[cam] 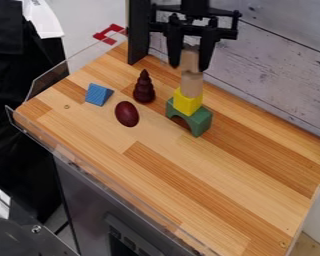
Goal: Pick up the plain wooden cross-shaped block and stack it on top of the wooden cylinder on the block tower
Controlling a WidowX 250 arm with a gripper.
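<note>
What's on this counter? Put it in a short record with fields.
tool: closed on upper tan block
under it, top down: lower tan block, yellow block, green arch
left of the arch in view: maroon tower, maroon egg, blue wedge
egg: lying on its side
surface: striped wood counter

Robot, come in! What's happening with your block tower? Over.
Gripper around top tan block. Below: tan cylinder, yellow block, green arch. Maroon egg off aside.
</note>
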